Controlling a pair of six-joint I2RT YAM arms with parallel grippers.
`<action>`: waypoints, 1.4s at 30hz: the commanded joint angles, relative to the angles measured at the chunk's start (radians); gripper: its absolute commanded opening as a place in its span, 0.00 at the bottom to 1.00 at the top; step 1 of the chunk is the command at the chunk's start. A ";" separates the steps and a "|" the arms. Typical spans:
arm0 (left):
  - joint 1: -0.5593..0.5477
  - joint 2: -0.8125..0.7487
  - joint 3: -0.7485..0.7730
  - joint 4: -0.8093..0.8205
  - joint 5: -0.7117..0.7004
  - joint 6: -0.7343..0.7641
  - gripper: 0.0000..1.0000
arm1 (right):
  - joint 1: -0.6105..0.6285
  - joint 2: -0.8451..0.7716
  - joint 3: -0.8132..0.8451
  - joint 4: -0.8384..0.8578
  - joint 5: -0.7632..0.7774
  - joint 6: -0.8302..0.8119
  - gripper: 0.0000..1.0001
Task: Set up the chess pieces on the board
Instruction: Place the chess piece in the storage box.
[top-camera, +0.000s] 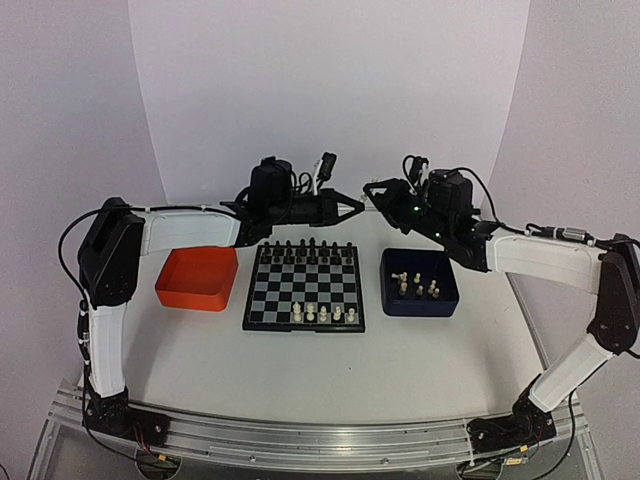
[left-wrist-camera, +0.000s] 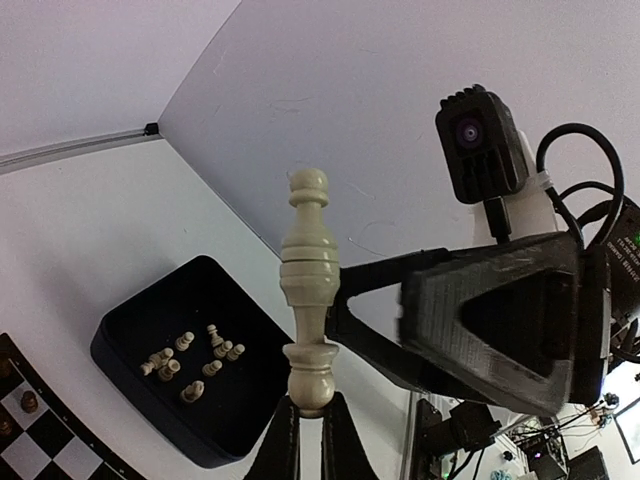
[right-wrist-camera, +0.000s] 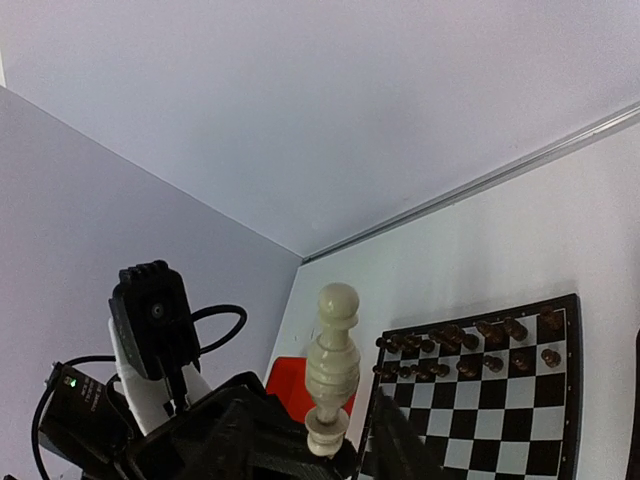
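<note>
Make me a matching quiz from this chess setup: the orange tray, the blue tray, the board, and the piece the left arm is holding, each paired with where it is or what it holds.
Column one
1. orange tray
2. dark blue tray
3. board
4. cream piece in the left end effector

Column two
A. black pieces lined along its far rows
B. gripped by its head, in mid-air
C. loose cream pieces inside
D. left of the board

Pairs: 1-D, 2-C, 3-A, 4-B

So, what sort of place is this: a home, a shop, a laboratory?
Most likely a robotics lab bench: a left arm and right arm mounted on an aluminium rail, with a plain white backdrop curving behind the table.
</note>
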 joint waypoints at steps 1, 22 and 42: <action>0.011 -0.065 -0.011 -0.049 -0.019 0.055 0.00 | 0.008 -0.043 -0.011 0.002 -0.015 -0.085 0.51; 0.012 -0.211 -0.164 -0.192 0.162 0.349 0.00 | -0.181 0.051 0.170 -0.243 -0.687 -0.037 0.50; 0.011 -0.191 -0.169 -0.179 0.122 0.351 0.00 | -0.180 0.100 0.222 -0.314 -0.837 -0.074 0.00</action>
